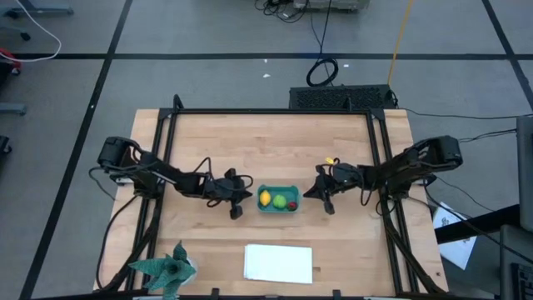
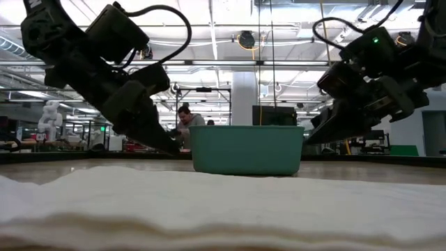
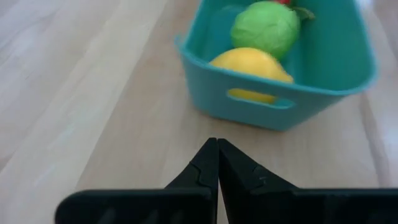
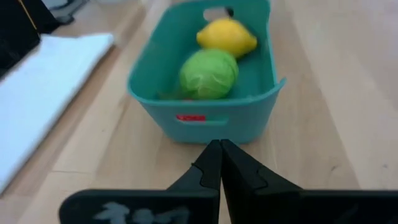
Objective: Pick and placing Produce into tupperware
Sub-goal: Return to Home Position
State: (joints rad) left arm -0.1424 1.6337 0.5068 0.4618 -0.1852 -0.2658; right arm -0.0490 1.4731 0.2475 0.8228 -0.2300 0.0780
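The teal tupperware [image 1: 278,208] stands on the wooden table's middle. Inside it lie the yellow lemon [image 1: 265,197], the round green fruit [image 1: 281,200] and the tiny red one [image 1: 292,205]. My left gripper [image 1: 247,196] is shut, just off the tub's left end, its tips [image 3: 217,146] slanting down at the slotted end wall [image 3: 261,102]. My right gripper [image 1: 307,193] is shut too, close off the tub's right end [image 4: 205,118], with its tips [image 4: 219,146] low before that wall. Neither holds anything.
A flat white sheet [image 1: 278,262] lies near the front edge and fills the low view's foreground [image 2: 209,202]. A teal spiky leafy object [image 1: 166,268] sits at the front left corner. A small yellow tag is fixed on my right gripper. A person [image 2: 185,120] shows in the room beyond.
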